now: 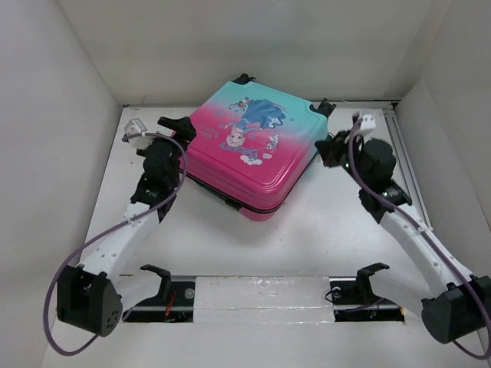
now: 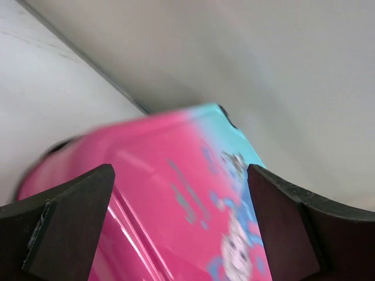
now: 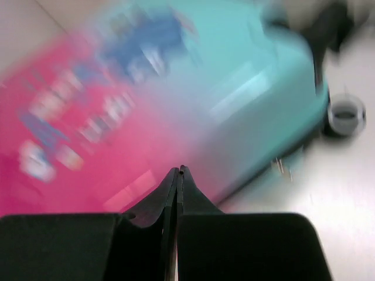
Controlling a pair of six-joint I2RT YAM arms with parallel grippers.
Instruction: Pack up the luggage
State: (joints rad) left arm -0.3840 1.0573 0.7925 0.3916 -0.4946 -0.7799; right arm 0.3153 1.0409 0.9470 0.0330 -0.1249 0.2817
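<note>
The luggage lies flat and closed at the back middle of the table, pink fading to teal, with a cartoon print on its lid. My left gripper hovers at its left pink corner, jaws wide open. In the left wrist view the pink shell fills the gap between the open fingers of that gripper, blurred. My right gripper sits by the luggage's right side, shut on nothing. In the right wrist view its closed tips point at the shell, and a wheel shows at the teal end.
White walls close in the table on the left, back and right. A mounting rail with both arm bases runs along the near edge. Two black wheels stick out at the luggage's far end.
</note>
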